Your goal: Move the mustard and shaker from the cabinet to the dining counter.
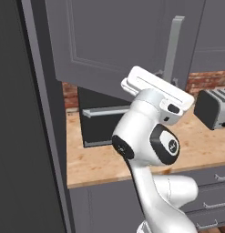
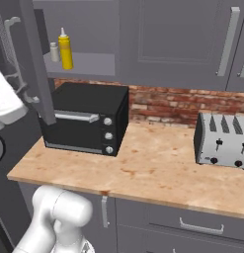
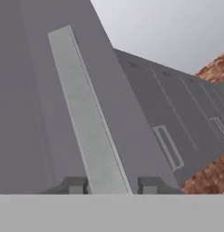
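Your jaws are sitting open around the cabinet door's handle (image 3: 88,122), one fingertip (image 3: 75,185) showing on each side of the pale bar. The cabinet (image 2: 84,29) door is standing swung open, and the mustard (image 2: 65,49) is standing upright on the shelf inside, with the shaker (image 2: 55,52) just beside it. Below, the black toaster oven (image 2: 86,118) and a steel toaster (image 2: 223,140) are sitting on the worktop (image 2: 153,170).

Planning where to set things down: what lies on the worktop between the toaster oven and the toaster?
Nothing; between toaster oven and toaster, the right base view shows bare worktop.
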Controlling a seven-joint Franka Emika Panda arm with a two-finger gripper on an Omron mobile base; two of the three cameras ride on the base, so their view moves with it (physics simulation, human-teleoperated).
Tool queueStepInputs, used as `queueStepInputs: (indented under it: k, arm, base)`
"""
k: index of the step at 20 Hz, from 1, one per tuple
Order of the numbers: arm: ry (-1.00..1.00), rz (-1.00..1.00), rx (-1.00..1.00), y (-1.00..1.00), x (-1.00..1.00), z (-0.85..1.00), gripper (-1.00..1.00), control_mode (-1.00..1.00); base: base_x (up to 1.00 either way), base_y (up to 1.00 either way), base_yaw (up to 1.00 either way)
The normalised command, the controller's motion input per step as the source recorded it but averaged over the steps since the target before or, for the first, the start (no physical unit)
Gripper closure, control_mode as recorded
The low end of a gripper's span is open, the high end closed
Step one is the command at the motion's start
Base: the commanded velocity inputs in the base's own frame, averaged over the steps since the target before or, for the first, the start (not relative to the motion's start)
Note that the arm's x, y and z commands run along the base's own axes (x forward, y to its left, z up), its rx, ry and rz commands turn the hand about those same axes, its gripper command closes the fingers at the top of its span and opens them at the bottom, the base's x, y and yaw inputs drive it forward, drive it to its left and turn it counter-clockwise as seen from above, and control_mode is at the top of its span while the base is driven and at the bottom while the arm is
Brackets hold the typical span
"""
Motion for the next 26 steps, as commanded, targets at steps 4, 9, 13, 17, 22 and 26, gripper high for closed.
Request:
queueStepInputs:
  k: [4,9,13,17,22,26]
  arm:
    - [-0.08,-0.05,0.00,0.12,-0.16,0.04,-1.00,-1.00]
    - [-0.12,0.00,0.00,0.27,-0.02,0.03,-1.00,-1.00]
    - [-0.18,-0.01,0.00,0.18,-0.39,0.08,-1.00,-1.00]
    - [-0.05,-0.01,0.01,-0.21,-0.61,0.11,-1.00,-1.00]
    - [0.00,0.09,0.15,-0.81,-0.35,0.00,-1.00,-1.00]
    - [0.00,0.16,0.26,-0.97,-0.23,0.00,-1.00,-1.00]
  base:
    - [0.00,0.00,0.00]
    - [0.00,0.00,0.00]
    - [0.00,0.00,0.00]
    - [0.00,0.00,0.00]
    - [0.00,0.00,0.00]
    - [0.00,0.00,0.00]
